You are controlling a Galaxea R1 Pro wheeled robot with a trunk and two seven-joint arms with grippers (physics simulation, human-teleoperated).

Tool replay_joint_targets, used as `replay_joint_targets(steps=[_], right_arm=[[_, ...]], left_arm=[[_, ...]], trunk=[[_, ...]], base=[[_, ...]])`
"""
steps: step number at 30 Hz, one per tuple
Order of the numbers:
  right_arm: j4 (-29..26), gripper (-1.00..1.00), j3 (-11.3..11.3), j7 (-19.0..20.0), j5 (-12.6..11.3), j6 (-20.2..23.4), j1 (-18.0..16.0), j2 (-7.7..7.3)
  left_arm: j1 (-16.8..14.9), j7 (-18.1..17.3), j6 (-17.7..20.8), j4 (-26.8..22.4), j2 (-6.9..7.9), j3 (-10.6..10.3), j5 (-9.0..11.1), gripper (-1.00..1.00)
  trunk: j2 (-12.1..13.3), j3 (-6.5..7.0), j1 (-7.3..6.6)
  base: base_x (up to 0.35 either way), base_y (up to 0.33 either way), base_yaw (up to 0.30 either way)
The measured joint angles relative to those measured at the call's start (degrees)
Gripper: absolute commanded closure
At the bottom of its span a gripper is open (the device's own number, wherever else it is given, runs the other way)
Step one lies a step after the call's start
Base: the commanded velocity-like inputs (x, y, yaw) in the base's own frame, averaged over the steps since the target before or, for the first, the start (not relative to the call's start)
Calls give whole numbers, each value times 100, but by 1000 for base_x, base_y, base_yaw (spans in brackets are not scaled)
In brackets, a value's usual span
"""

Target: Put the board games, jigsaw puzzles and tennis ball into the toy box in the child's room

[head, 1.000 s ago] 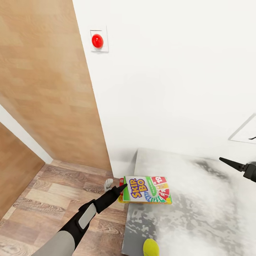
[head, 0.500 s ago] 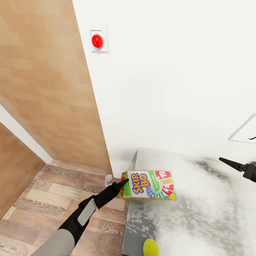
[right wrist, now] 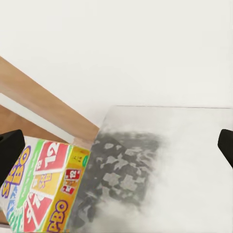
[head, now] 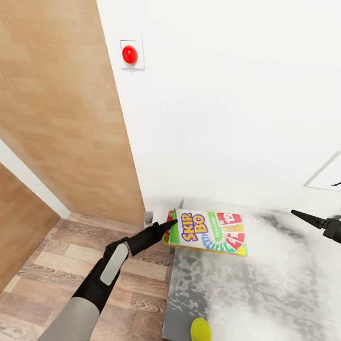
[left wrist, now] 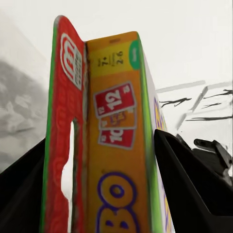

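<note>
Your left gripper (head: 166, 225) is clamped on the short end of the Skip-Bo board game (head: 208, 232); in the left wrist view the box (left wrist: 116, 145) stands between both fingers, its lower part cut off. The box sits tilted over the table's (head: 265, 284) far-left corner, beyond the fingertips. Nearer you, the tennis ball (head: 201, 330) is half cropped at the table edge. Your right gripper (head: 315, 220) hovers off to the box's right, spread open. Farthest, a red wall button (head: 129, 54).
</note>
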Motion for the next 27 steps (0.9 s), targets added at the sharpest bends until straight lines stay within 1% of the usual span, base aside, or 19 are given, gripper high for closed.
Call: replay_joint_targets(steps=[1, 2, 4, 7, 12, 15, 16, 18, 19, 22, 27], right_arm=[[-1, -100, -1, 4, 0, -1, 0, 1], [-1, -100, -1, 4, 0, -1, 0, 1], [1, -100, -1, 9, 1, -3, 0, 1], [3, -100, 0, 7, 7, -8, 4, 4], [4, -100, 0, 14, 14, -32, 5, 19], [4, -100, -10, 25, 8, -41, 4, 44], [4, -100, -10, 25, 8, -41, 4, 44], [5, -100, -14, 34, 8, -33, 2, 54], [5, -100, -14, 34, 8, -33, 2, 54], [5, -100, -6, 46, 5, -24, 1, 63], [3, -100, 25, 56, 3, -18, 0, 69]], left_arm=[[2, 45, 52, -133, -5, -7, 7, 100], [3, 49, 44, -136, -4, -9, -15, 100], [7, 119, 146, -366, -12, -15, 47, 100], [33, 226, 232, -635, -15, -17, 68, 100], [48, 374, 292, -812, -12, -14, 78, 100], [22, 667, 367, -987, -15, -22, 56, 100], [21, 670, 373, -990, -15, -23, 61, 100], [-9, 968, 439, -1092, -13, -27, 54, 100], [-9, 973, 447, -1095, -13, -28, 66, 100], [-38, 1316, 581, -1227, -10, -34, 85, 100], [-53, 1537, 712, -1340, -16, -26, 110, 100]], trunk=[[0, 0, 0], [1, 0, 0], [0, 0, 0], [0, 0, 0], [1, 0, 0], [1, 2, 0], [1, 3, 0], [1, 10, 0], [1, 14, 0], [0, 32, 0], [0, 70, 0]], base=[[0, 0, 0], [0, 0, 0], [0, 0, 0], [0, 0, 0], [0, 0, 0], [0, 0, 0], [0, 0, 0], [0, 0, 0], [0, 0, 0], [0, 0, 0], [0, 0, 0]])
